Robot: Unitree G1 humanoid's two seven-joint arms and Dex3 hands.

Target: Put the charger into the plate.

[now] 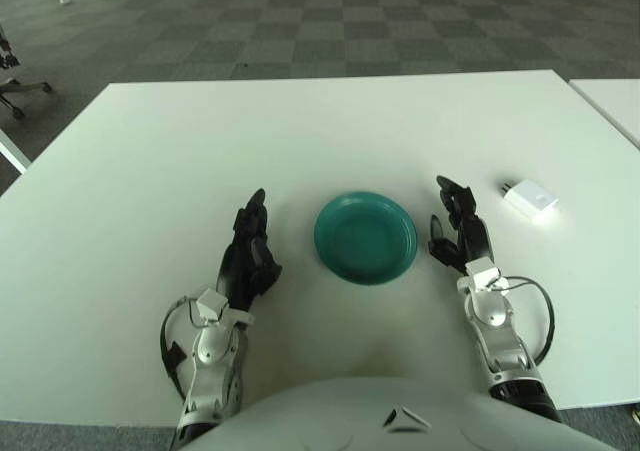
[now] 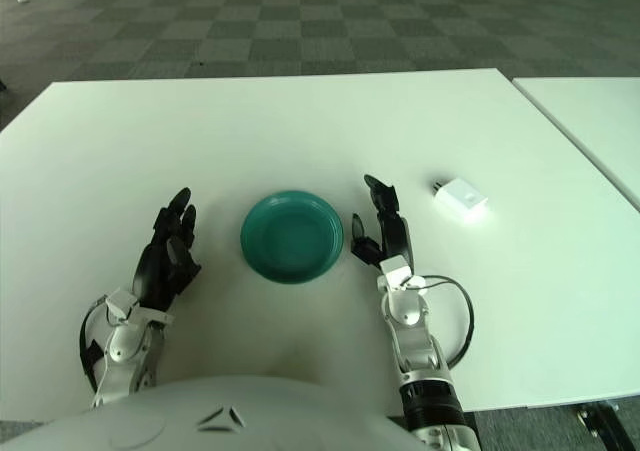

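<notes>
A white charger (image 1: 530,198) lies on the white table to the right; it also shows in the right eye view (image 2: 461,200). A green plate (image 1: 365,237) sits empty near the table's middle. My right hand (image 1: 461,231) is held open above the table between the plate and the charger, touching neither. My left hand (image 1: 250,250) is held open above the table to the left of the plate, holding nothing.
The white table (image 1: 300,131) stretches far back. A second white table (image 1: 615,101) stands at the right edge with a narrow gap between. An office chair base (image 1: 15,86) stands on the checkered floor at the far left.
</notes>
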